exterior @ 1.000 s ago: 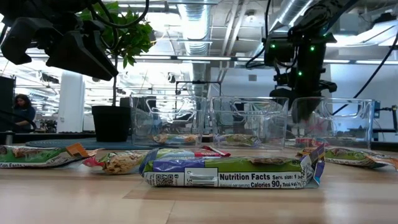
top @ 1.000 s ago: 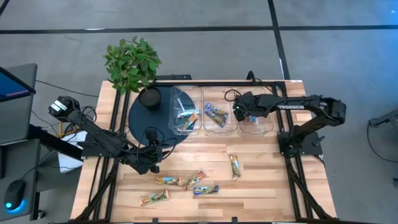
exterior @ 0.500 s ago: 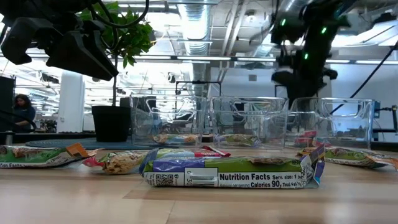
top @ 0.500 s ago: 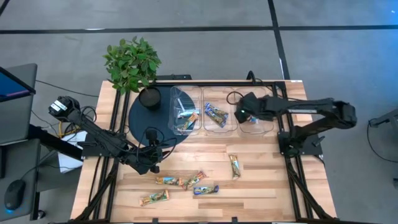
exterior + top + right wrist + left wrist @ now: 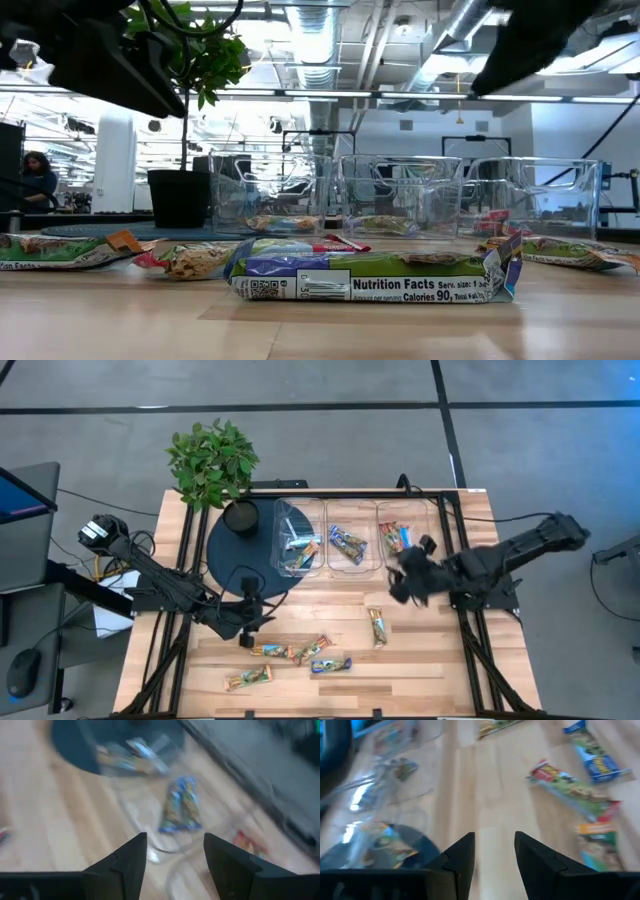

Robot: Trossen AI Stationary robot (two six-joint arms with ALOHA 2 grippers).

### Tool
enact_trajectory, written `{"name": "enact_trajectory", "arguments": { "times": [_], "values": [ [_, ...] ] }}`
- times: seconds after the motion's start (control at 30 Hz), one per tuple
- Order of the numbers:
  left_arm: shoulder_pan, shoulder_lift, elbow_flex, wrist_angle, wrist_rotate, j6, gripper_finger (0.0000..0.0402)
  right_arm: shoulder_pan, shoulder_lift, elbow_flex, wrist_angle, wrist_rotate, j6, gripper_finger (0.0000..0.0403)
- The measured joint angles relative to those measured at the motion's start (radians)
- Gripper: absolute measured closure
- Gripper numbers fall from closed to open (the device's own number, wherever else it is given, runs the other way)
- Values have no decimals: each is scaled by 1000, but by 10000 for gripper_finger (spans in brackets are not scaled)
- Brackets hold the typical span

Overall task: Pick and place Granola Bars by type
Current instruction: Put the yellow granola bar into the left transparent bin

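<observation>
Both grippers empty, jaws apart, above the table.

Left gripper [image 5: 244,632] hangs over bare wood just beside the loose bars [image 5: 300,651]; right gripper [image 5: 402,582] sits in front of the three clear bins [image 5: 352,568]. Shiny flat bars lie scattered on the pale plank table [image 5: 420,660]; others lie sorted in the bins, red-orange ones [image 5: 393,538] in the right-hand bin. A potted plant [image 5: 212,462] stands on a dark round mat [image 5: 222,555]. Beyond: grey floor, ceiling ducts.

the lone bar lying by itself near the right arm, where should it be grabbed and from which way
Take the lone bar across its narrow middle, coming straight down. It lies flat on the table, long axis running toward the bins, with bare wood on both long sides. The right gripper, jaws open, is nearest.
</observation>
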Motion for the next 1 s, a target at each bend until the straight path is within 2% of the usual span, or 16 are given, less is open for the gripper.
{"name": "enact_trajectory", "arguments": {
  "times": [0.2, 0.47, 0.7, 1.0],
  "values": [
    [-7, 26, 0, -11, 114, -92, 267, 273, 71, 0, 111, 160, -92, 215],
    [-31, 140, 0, 76, 222, -131, 267, 505, 228, -1, 198, 390, -105, 222],
    [-34, 245, 0, 177, 342, -134, 267, 615, 336, 0, 295, 525, -105, 231],
    [-34, 263, 0, 230, 356, -181, 235, 659, 372, 0, 319, 592, -105, 240]
  ]
}}
